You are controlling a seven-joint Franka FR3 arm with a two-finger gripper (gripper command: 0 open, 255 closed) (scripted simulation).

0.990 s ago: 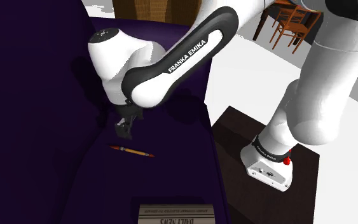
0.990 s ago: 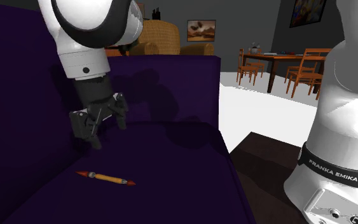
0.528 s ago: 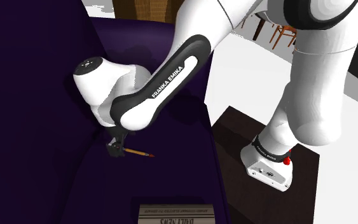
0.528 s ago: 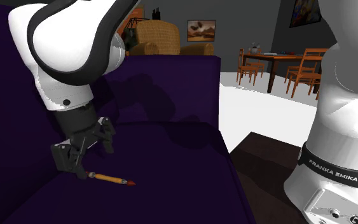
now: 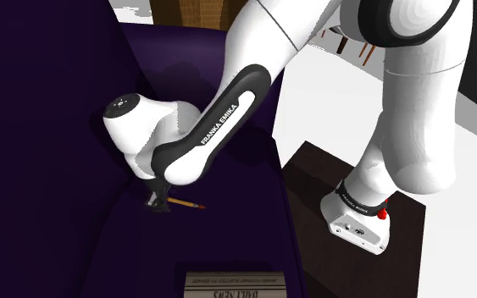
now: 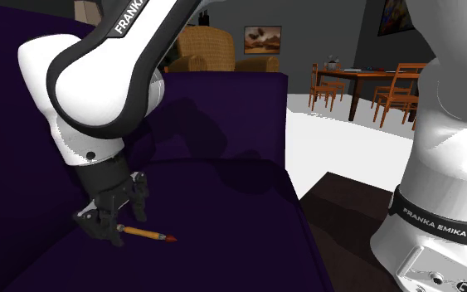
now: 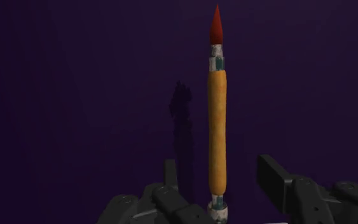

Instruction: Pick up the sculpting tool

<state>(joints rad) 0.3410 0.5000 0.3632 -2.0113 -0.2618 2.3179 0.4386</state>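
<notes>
Gripper (image 6: pixel 124 222): at the second exterior view's left, lowered onto the seat. Its 2 fingers (image 7: pixel 271 175) stand spread, clasping nothing.
Finger position: in the wrist view the gripper (image 7: pixel 219 172) straddles the tool's near end, with a gap showing on each side.
Sculpting tool (image 6: pixel 144 235): lies flat on the seat just right of the gripper. It is slim, with an orange handle (image 7: pixel 217 127) and a red tip at the far end. In the shoulder view the tool (image 5: pixel 185 204) runs rightward from the gripper (image 5: pixel 158 203).
Purple seat (image 6: pixel 223 216): carries the tool; bare around it.
Printed paper (image 5: pixel 232 284): at the seat's near edge, well apart from the tool.
Stand (image 5: pixel 313 173): far right, clear of the work.
Risk 1: the tool may pivot or droop on lifting. Cause: the fingers bracket 1 end, not the middle.
Risk 2: the handle may roll or squirt out on closing. Cause: a round, thin shaft, likely met off-centre.
Risk 3: the fingertips may dig into the seat or catch it. Cause: the tool lies low on a surface that probably yields.
</notes>
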